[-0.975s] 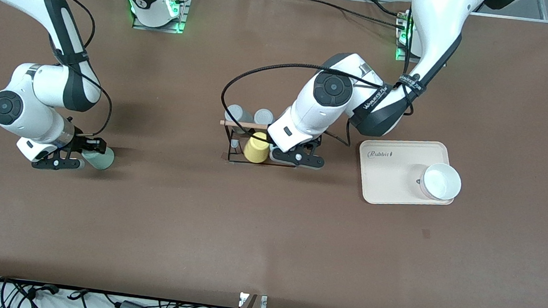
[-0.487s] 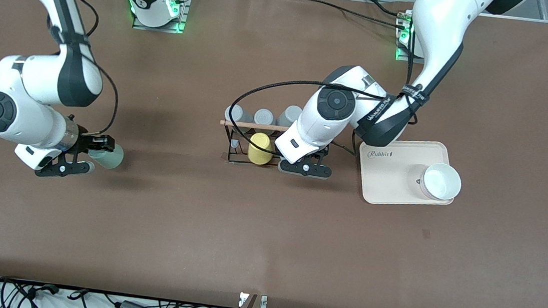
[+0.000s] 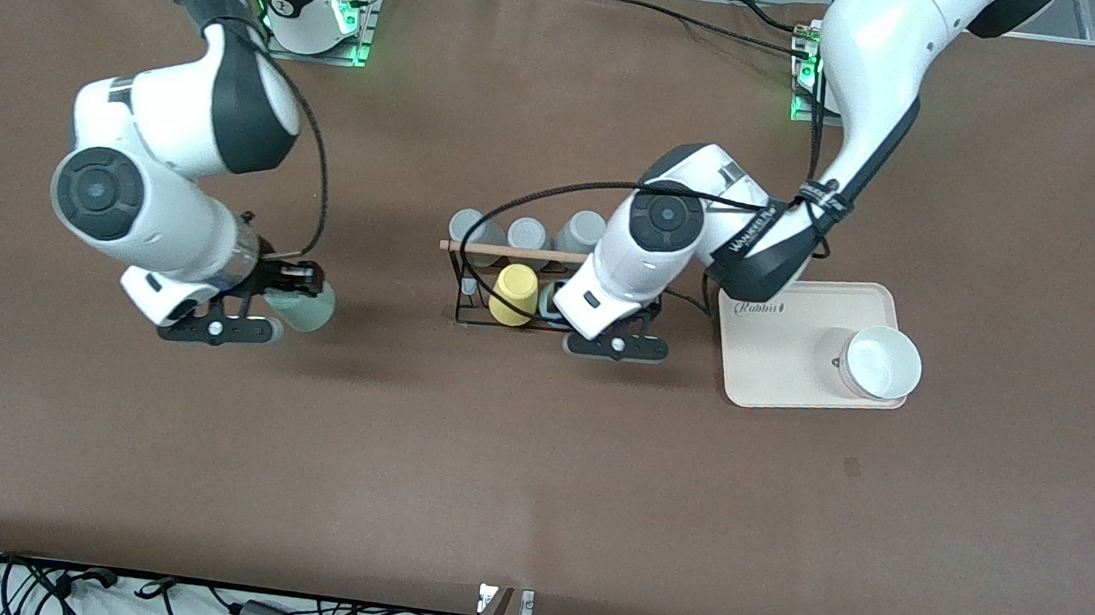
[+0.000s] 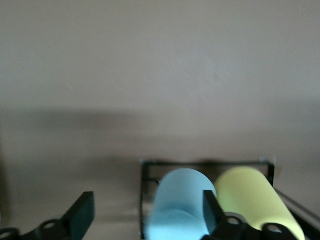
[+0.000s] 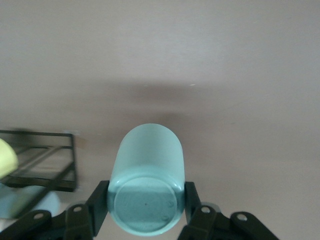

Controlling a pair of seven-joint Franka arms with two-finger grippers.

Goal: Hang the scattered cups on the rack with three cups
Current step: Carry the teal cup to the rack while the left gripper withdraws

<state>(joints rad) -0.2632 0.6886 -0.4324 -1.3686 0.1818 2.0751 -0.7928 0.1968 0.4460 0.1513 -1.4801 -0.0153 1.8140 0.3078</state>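
Observation:
My right gripper (image 3: 290, 295) is shut on the pale mint-green cup (image 3: 309, 309) and holds it on its side above the table, on the right arm's side of the rack. In the right wrist view the cup (image 5: 147, 165) sits between both fingers (image 5: 100, 205), base toward the camera. The black wire rack (image 3: 465, 290) with its wooden dowel (image 3: 503, 250) stands mid-table. The light blue cup (image 4: 182, 200) rests on the rack beside the yellow cup (image 4: 252, 197). My left gripper (image 4: 147, 215) is open, with one finger next to the blue cup. In the front view the left gripper (image 3: 609, 342) is at the rack's tray-side end.
Three grey tumblers (image 3: 526, 233) stand along the rack's side nearest the robot bases, and the yellow cup (image 3: 515, 294) is on the rack. A beige tray (image 3: 773, 364) holding a white bowl (image 3: 882, 362) lies toward the left arm's end. The rack's frame (image 5: 50, 160) shows in the right wrist view.
My right arm has risen and carried the mint-green cup toward the rack. My left gripper has drawn back slightly from the rack toward the tray, uncovering the third grey tumbler.

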